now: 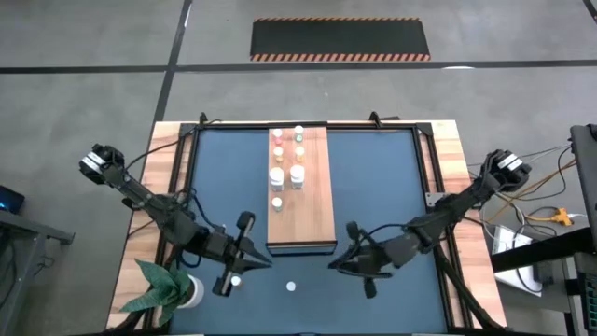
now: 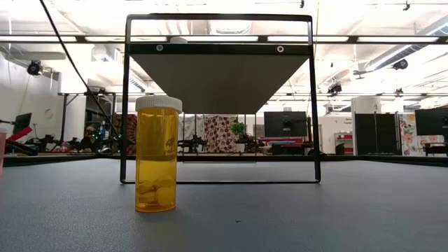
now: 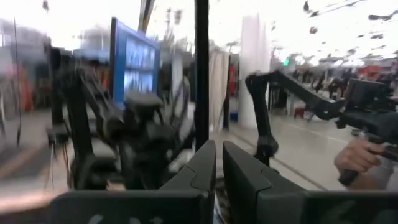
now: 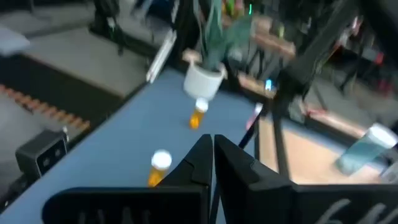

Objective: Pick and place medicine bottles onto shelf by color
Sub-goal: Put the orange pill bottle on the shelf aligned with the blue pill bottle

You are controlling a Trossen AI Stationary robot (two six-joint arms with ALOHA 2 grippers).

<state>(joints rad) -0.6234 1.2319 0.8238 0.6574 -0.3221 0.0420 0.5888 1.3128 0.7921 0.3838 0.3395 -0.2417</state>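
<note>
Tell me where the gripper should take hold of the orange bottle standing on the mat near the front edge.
Probably grip the orange bottle around its amber body just below the white cap, coming down from above. It stands upright as a plain cylinder with open mat all around, so either side seems free. The right gripper looks about as near as the left.

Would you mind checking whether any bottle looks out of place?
Two orange bottles and a pink one stand on the dark mat, off the shelf where the others are lined up. Nothing is tipped or spilled.
</note>
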